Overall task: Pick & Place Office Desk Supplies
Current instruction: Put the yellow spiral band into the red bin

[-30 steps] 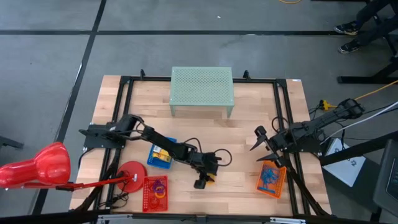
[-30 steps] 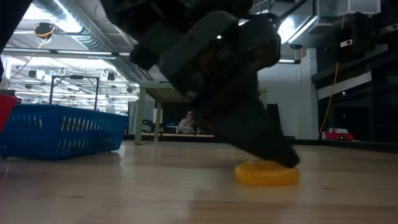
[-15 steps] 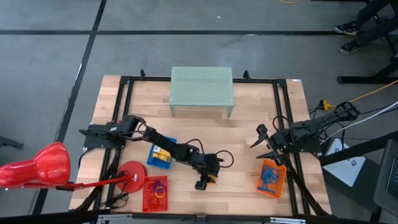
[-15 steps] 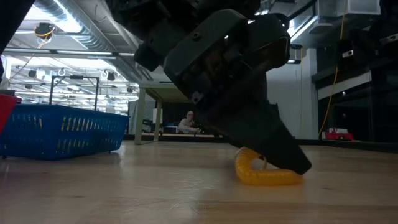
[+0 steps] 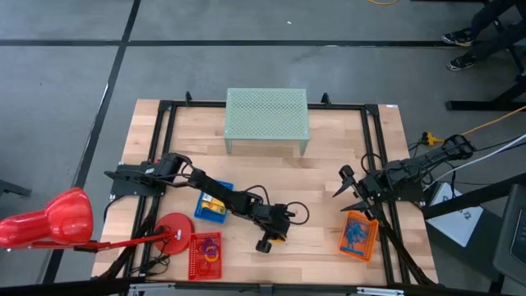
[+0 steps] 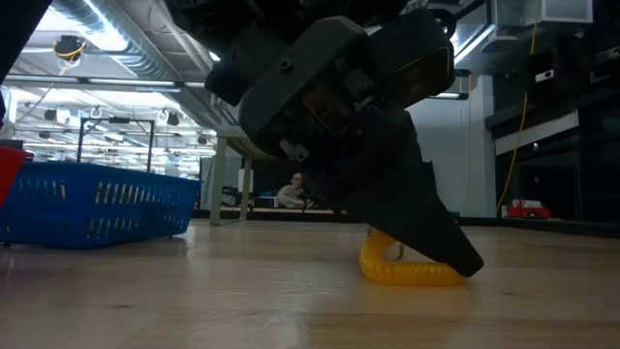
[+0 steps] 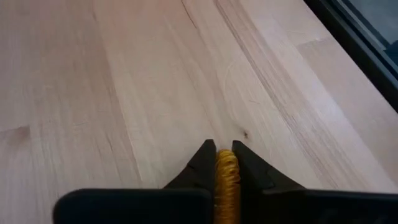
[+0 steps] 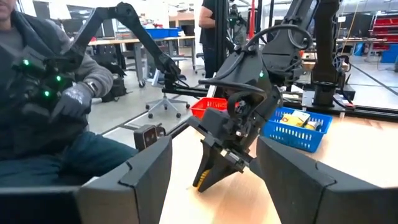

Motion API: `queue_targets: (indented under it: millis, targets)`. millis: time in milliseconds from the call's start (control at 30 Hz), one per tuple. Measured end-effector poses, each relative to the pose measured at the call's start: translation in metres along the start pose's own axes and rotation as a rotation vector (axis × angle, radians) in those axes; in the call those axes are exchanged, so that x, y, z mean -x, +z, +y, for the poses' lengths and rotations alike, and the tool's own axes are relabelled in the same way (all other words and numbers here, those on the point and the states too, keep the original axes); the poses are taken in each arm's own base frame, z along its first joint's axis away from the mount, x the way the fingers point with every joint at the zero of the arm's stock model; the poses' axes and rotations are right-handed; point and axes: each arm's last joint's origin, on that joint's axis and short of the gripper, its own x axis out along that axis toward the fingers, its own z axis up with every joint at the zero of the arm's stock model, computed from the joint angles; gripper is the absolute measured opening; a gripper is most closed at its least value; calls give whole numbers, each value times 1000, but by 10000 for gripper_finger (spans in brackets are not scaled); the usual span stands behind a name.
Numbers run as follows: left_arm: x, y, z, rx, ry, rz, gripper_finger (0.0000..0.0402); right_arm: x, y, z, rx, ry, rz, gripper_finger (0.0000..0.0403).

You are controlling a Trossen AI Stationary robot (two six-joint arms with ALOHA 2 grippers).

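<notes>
A small yellow loop (image 6: 407,273) lies on the wooden table near its front middle, and it also shows in the high view (image 5: 280,238). My left gripper (image 7: 225,155) is shut on it, slanting down from the table's left (image 5: 274,239). My right gripper (image 5: 345,191) hangs open at the table's right side, above the orange tray (image 5: 359,234), with nothing between its fingers (image 8: 155,168). My left gripper pinches the yellow loop between its two fingertips (image 7: 202,163). A stretch of the yellow strand (image 7: 227,177) runs along the gap between them. The fingers slant down from the table's left. The loop's underside (image 6: 417,279) rests on the table, and one side (image 6: 373,242) bends upward.
A blue tray (image 5: 213,205) and a red tray (image 5: 205,255) stand at the front left beside the red lamp (image 5: 49,222) and its base (image 5: 174,226). A pale green mesh shelf (image 5: 267,119) stands at the far middle. A person sits beyond the table (image 8: 43,93).
My left gripper has sunk a little onto the yellow loop and taken hold of it. The loop, which lay flat on the table, is now squeezed narrower. One side of it has bent up, and its underside has stayed on the wood.
</notes>
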Motion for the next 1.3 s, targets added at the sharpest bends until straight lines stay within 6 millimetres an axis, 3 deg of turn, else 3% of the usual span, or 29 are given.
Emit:
queue_targets:
  millis: [200, 567, 700, 1033, 1167, 1300]
  targets:
    - [20, 9, 4, -25, 16, 21, 22, 1, 0, 1, 45, 48, 1, 236]
    - [82, 38, -4, -38, 89, 42, 19, 6, -7, 1, 25, 17, 70, 236]
    - [106, 45, -15, -37, 96, 59, 19, 7, -15, -3, -9, -91, 148, 236]
    - [174, 56, -50, -19, 186, 84, 20, 6, -15, -2, 24, -83, 148, 236]
    - [197, 53, -68, 22, 219, 105, 20, 6, -15, -2, -12, -85, 146, 236]
    - [205, 34, -88, 114, 209, 146, 20, 6, -15, -2, -16, -85, 146, 236]
